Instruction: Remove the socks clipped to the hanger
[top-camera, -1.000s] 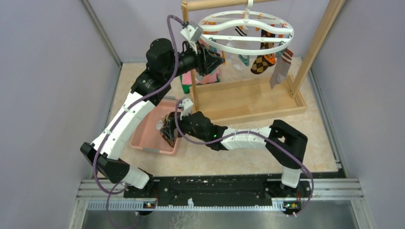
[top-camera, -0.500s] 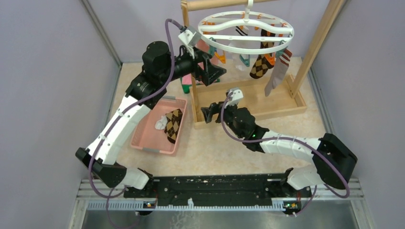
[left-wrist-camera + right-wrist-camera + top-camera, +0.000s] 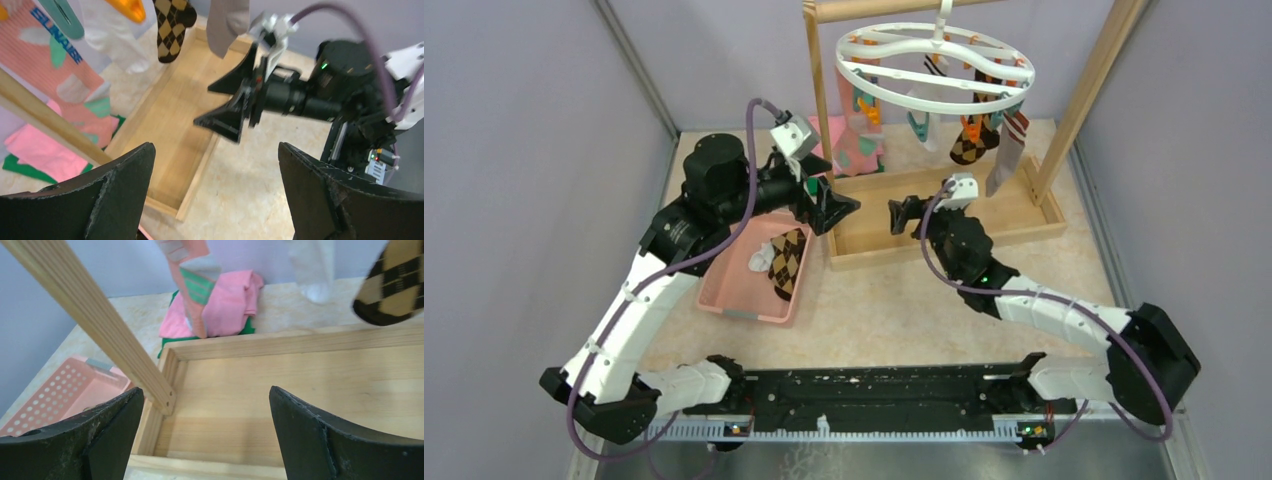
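At the lower left of the top view, two socks [image 3: 776, 262] are seen lying in a pink basket [image 3: 729, 295]. Just right of it, the left claw [image 3: 837, 212] is held wide apart with nothing in it. The right claw [image 3: 898, 215], near the middle of the frame, is spread wide and bare too. At the upper right, the hanger [image 3: 943, 34] is hung by its hook. More socks are clipped under it, such as a brown diamond one [image 3: 969, 142] and a grey one [image 3: 1004, 160].

The claws are close together beside a wood post [image 3: 95, 322], so a bump could happen. If a sock is tugged sideways, the hanger could swing, or be pulled off its bar.

The whole ring is shown only from the top. In the left wrist view, the right claw is seen from the side, with sock toes above it. The tray [image 3: 280, 344] floor and the pink and green cloths [image 3: 227, 302] are shown close up in both wrist views.
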Controlling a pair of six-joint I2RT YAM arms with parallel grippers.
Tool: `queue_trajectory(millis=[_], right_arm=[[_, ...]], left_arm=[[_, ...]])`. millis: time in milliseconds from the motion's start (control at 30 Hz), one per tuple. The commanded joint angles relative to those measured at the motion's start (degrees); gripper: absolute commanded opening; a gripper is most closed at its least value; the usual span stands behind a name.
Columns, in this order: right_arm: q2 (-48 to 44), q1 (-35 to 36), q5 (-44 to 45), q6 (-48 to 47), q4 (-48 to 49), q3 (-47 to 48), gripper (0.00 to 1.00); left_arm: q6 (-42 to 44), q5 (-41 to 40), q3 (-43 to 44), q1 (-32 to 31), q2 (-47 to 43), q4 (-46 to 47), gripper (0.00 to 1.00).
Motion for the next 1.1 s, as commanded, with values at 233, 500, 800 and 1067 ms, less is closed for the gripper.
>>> queue_trajectory(millis=[233,500,800,1067], right_arm=[[-27.7,-1.2,10.9,2.1,-24.2,-1.4,0.92],[-26.0,-5.4,19.3,-4.8,-28.2,4.0,0.92],[-18.1,-20.1,9.5,-5.3,-21.1,7.7,0.88],[-13.6,-22.0,1.1,-10.9,-13.1,7.8,0.53]], left_arm=[[4.0,-0.3,-2.2,1.3,-0.2,-4.6,0.99],[2.0,1.8,-0.6,1.4,0.2,-6.2,0.99],[2.4,2.5,0.4,1.5,-0.4,-8.9,0.99],[2.5,3.7,1.3,1.4,-0.6,-9.8,0.99]])
